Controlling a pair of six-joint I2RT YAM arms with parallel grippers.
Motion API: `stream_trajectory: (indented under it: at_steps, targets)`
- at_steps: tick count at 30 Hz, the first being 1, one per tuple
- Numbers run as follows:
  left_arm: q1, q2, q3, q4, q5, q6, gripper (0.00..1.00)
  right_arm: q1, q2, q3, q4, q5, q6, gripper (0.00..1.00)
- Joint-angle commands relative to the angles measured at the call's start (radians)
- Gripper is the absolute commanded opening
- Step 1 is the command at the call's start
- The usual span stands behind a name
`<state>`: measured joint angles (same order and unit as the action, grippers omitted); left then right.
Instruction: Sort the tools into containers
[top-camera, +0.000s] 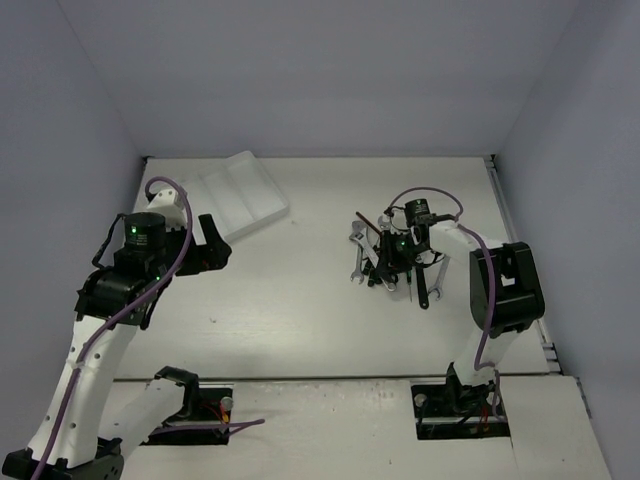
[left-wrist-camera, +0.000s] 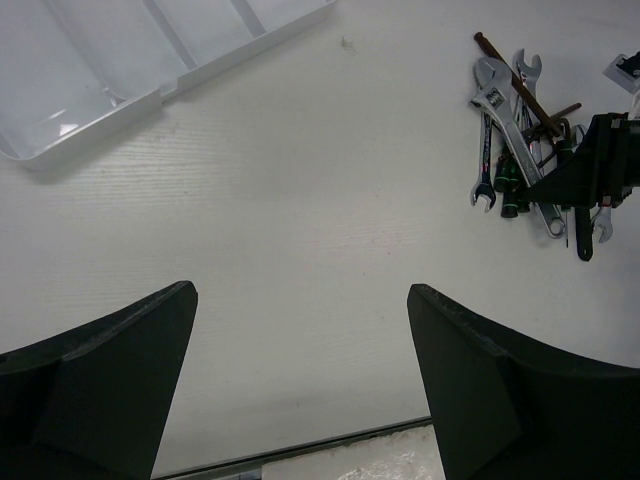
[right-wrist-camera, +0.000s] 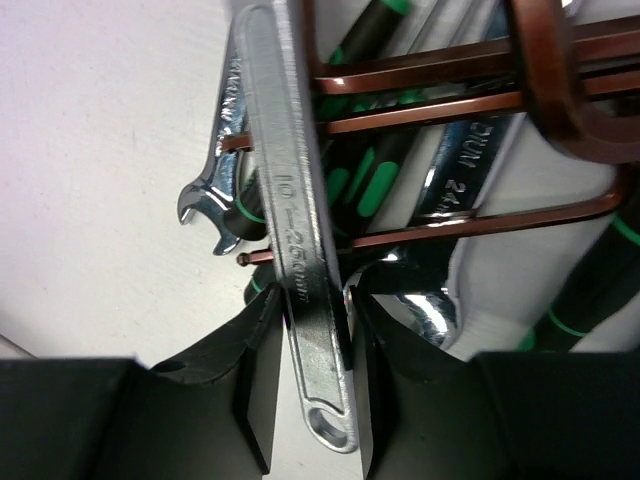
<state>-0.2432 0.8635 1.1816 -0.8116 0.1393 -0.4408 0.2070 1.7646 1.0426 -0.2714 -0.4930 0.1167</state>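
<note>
The white tray (top-camera: 240, 192) is being shown at the far left of the table (top-camera: 300, 310), set at a slant to the table edge. From the left wrist view, its long compartments (left-wrist-camera: 90, 60) are being divided by 2 raised ribs, and only bare white floor is being seen in the parts in view.

The left gripper (left-wrist-camera: 300, 292) is being held wide open just beside the tray, with nothing between its 2 fingers (left-wrist-camera: 110, 370).

The tools are being kept in 1 tangled pile (top-camera: 385, 245), well apart from the tray, on the right half of the table. The right gripper (right-wrist-camera: 312, 340) is being pressed down into that pile, and its fingers are being clamped on the handle of a silver adjustable wrench (right-wrist-camera: 290, 250). Brown hex keys (right-wrist-camera: 460, 105) are being laid under that wrench, with green-marked black screwdrivers (right-wrist-camera: 365, 170) and an open-end wrench (right-wrist-camera: 205, 200) underneath.
</note>
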Motion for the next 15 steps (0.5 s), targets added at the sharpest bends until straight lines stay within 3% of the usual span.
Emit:
stream_trajectory:
  at_steps: [1, 5, 15]
  targets:
    - [-0.008, 0.01, 0.013, 0.051, 0.024, -0.009, 0.84, 0.007, -0.051, -0.016, -0.007, 0.026, 0.011, 0.16]
    - [-0.01, 0.018, 0.015, 0.051, 0.035, -0.023, 0.84, 0.011, -0.08, -0.023, -0.002, 0.041, 0.013, 0.0]
    - [-0.026, 0.074, 0.02, 0.122, 0.142, -0.135, 0.84, 0.034, -0.224, 0.0, 0.0, 0.037, 0.031, 0.0]
